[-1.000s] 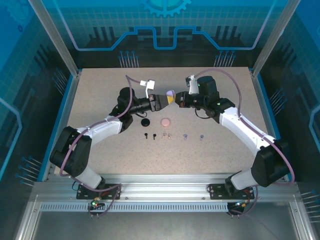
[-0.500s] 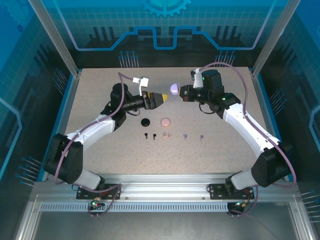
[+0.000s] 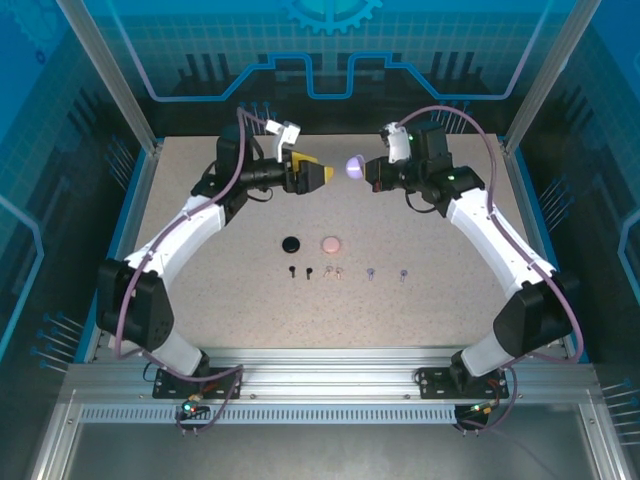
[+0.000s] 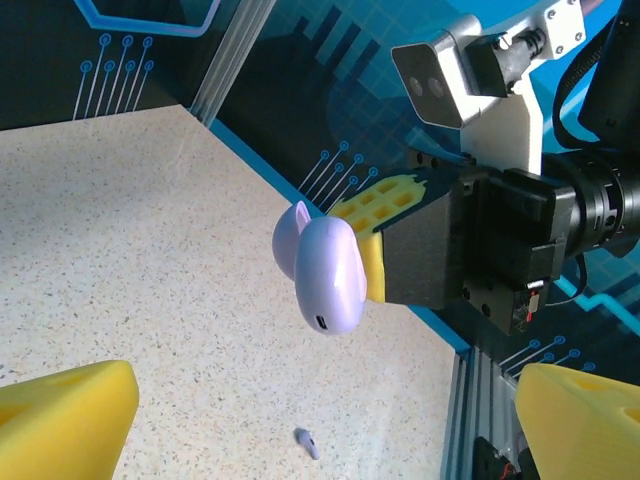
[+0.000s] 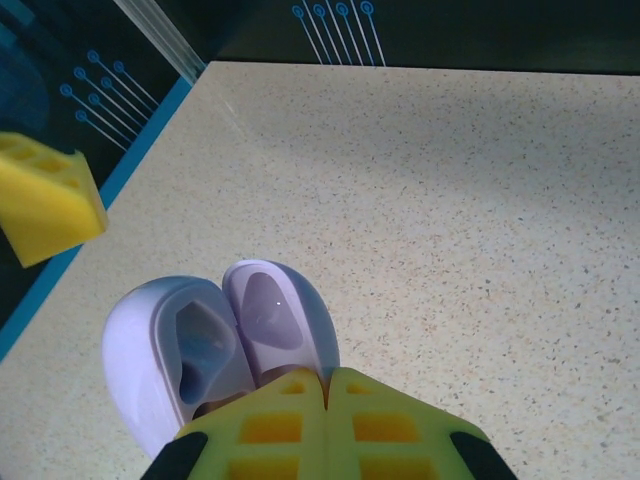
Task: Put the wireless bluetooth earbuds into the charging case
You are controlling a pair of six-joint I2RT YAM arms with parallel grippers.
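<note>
An open lilac charging case [image 3: 353, 167] hangs in the air over the far part of the table, with my right gripper [image 3: 367, 173] shut on its edge. In the right wrist view the case [image 5: 215, 345] shows two hollow halves just above my pinched yellow fingers [image 5: 280, 430]. My left gripper [image 3: 320, 174] stands open a short way left of the case, holding nothing. From the left wrist the case [image 4: 330, 275] floats beyond my spread fingertips, and one lilac earbud [image 4: 306, 442] lies on the table below. Black [image 3: 291, 272], pink [image 3: 328, 270] and lilac [image 3: 371, 272] earbuds lie in a row mid-table.
A round black case [image 3: 291, 244] and a round pink case [image 3: 331, 243] sit just behind the row of earbuds. Blue-edged walls and metal posts [image 3: 146, 150] fence the speckled table [image 3: 200, 290] on three sides.
My left gripper has opened, let go of the lilac case and drawn back to the left. The right gripper has carried the case up and toward the far side.
</note>
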